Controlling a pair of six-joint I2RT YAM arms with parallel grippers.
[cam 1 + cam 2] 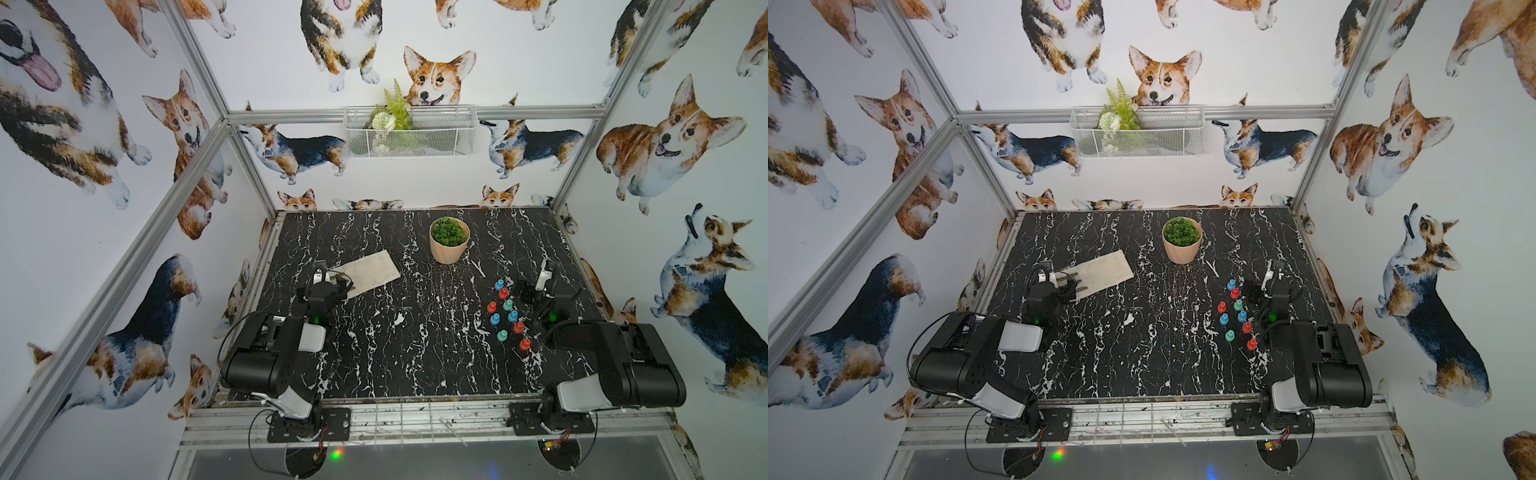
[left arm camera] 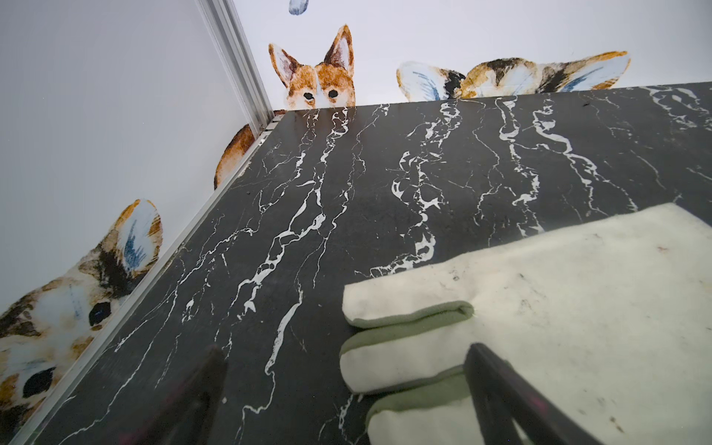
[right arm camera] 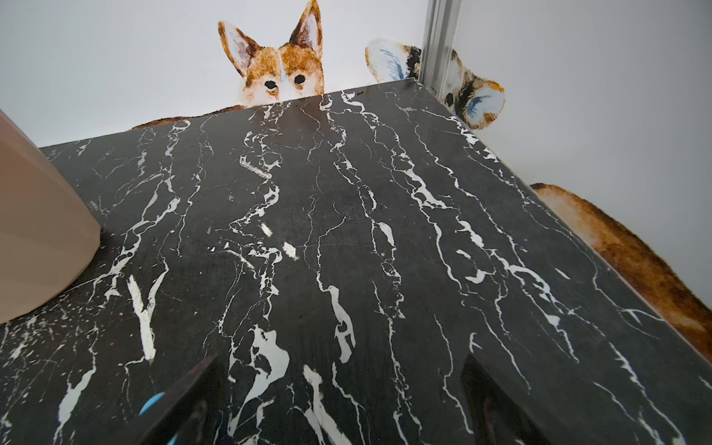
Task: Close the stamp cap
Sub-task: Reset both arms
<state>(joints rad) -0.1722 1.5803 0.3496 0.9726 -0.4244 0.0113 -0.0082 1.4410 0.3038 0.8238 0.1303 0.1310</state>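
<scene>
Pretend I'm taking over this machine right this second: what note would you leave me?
Left gripper: jaws open, empty, over the edge of the white felt cloth.
Right gripper: jaws open, empty, beside the stamps.
Stamps: nine small ones, red, blue and teal, upright in a cluster on the right of the marble table.
Done: nothing visible; no stamp is held.
Left: close the cap; which stamp is uncapped is too small to tell.

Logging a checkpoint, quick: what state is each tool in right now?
Left tool: open, holding nothing.
Right tool: open, holding nothing.
</scene>
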